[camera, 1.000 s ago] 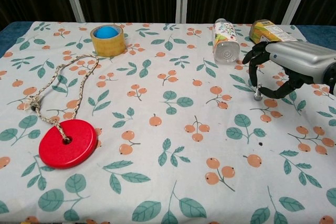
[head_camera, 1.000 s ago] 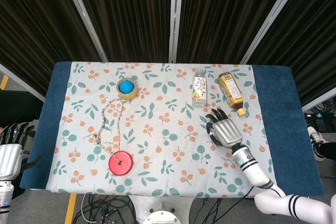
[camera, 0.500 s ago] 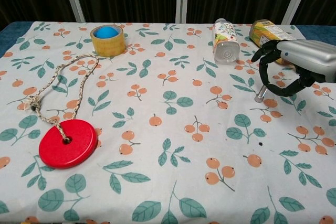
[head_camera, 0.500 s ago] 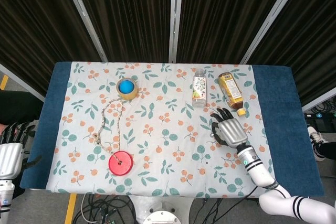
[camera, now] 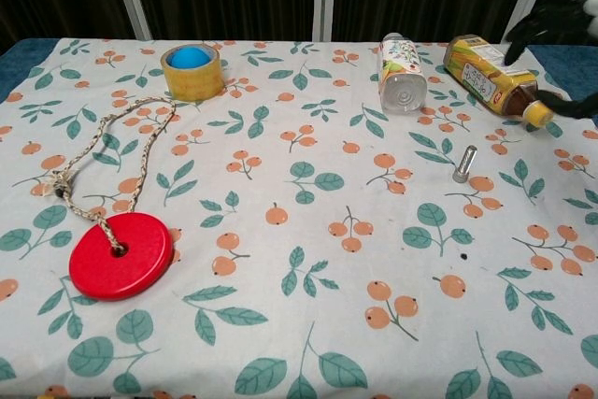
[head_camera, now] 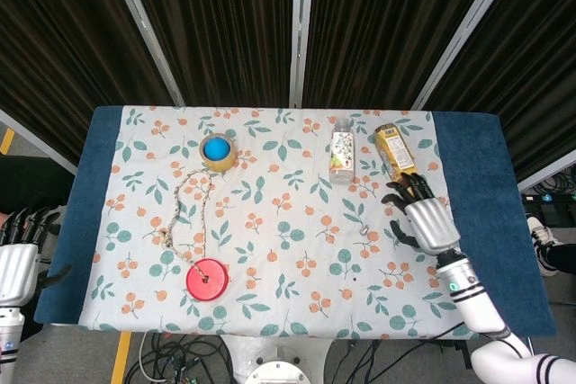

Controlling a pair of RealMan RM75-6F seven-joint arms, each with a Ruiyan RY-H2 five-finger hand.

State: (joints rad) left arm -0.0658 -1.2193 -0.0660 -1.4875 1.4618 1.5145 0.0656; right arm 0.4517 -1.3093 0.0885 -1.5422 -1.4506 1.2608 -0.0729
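My right hand (head_camera: 423,219) hovers over the right part of the table, fingers spread and slightly curled, holding nothing. Its fingertips lie over the cap end of an amber bottle (head_camera: 394,151) that lies on its side. In the chest view only dark fingers (camera: 549,20) show at the top right edge, above that amber bottle (camera: 484,73). A small metal cylinder (head_camera: 365,231) (camera: 462,163) lies on the cloth left of the hand, apart from it. My left hand (head_camera: 15,263) hangs off the table's left edge, fingers extended and empty.
A clear bottle (head_camera: 341,151) (camera: 403,70) lies beside the amber one. A tape roll (head_camera: 218,153) (camera: 192,71) with a blue ball in it stands at the back left. A rope (head_camera: 183,209) runs from it to a red disc (head_camera: 208,278) (camera: 121,255).
My right hand has moved right and up, away from the small metal cylinder, and has mostly left the chest view. The cylinder stays on the cloth. The left hand has barely moved.
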